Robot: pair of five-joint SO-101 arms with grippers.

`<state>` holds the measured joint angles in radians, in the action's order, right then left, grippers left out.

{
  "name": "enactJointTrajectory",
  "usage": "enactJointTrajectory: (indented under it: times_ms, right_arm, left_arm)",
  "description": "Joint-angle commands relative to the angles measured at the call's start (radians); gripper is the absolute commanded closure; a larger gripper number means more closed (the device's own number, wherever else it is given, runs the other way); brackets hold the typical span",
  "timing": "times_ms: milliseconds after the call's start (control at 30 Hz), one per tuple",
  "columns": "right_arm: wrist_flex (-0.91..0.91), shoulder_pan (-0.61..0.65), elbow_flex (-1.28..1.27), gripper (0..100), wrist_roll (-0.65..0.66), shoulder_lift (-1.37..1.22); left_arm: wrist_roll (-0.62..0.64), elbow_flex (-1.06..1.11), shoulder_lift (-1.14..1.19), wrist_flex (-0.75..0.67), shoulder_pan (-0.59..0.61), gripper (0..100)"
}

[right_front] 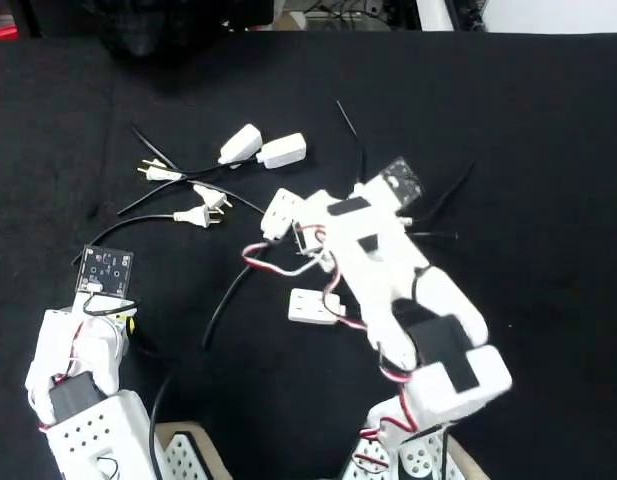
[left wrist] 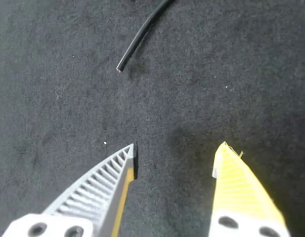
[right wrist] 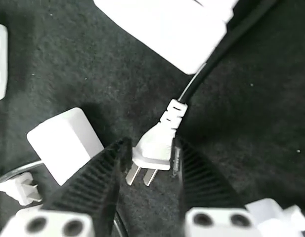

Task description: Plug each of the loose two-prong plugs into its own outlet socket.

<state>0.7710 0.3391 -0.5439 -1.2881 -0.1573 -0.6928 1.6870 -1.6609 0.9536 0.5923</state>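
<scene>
My right gripper (right wrist: 151, 144) has its black fingers (right wrist: 110, 170) part open on either side of a white two-prong plug (right wrist: 154, 145). The plug's prongs point back toward the wrist, and its black cable (right wrist: 216, 57) runs away from it. White outlet sockets lie around it: one block (right wrist: 63, 143) beside the plug, a larger one (right wrist: 167, 29) beyond it. From above, the right arm (right_front: 388, 270) reaches to the table's middle near a socket (right_front: 283, 212). Three loose plugs (right_front: 193, 215) lie to its left. My left gripper (left wrist: 177, 147) is open over bare black cloth at the near left.
Two more sockets (right_front: 263, 148) lie at the back and another (right_front: 313, 305) sits beside the right arm. Black cables (right_front: 228, 290) cross the middle of the black cloth. A cut cable end (left wrist: 120, 68) lies ahead of the left gripper.
</scene>
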Motion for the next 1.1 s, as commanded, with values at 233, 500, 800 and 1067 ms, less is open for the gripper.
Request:
enactJointTrajectory:
  times_ms: [233, 500, 800, 1067]
  right_arm:
    - [0.072, 0.003, 0.168, 87.4, 0.011, -0.179]
    - [0.066, -0.02, 0.189, 87.4, 0.012, -0.186]
    - [0.097, -0.051, 0.191, 98.7, 0.133, -0.176]
    - [0.198, -0.051, 0.225, 98.7, 0.253, -0.088]
  left_arm:
    - [0.008, 0.021, -0.012, 0.003, -0.001, 75]
    - [0.008, 0.021, -0.012, 0.003, -0.001, 75]
    - [0.005, 0.021, -0.012, 0.003, -0.001, 75]
    - [0.005, 0.021, -0.012, 0.002, -0.001, 75]
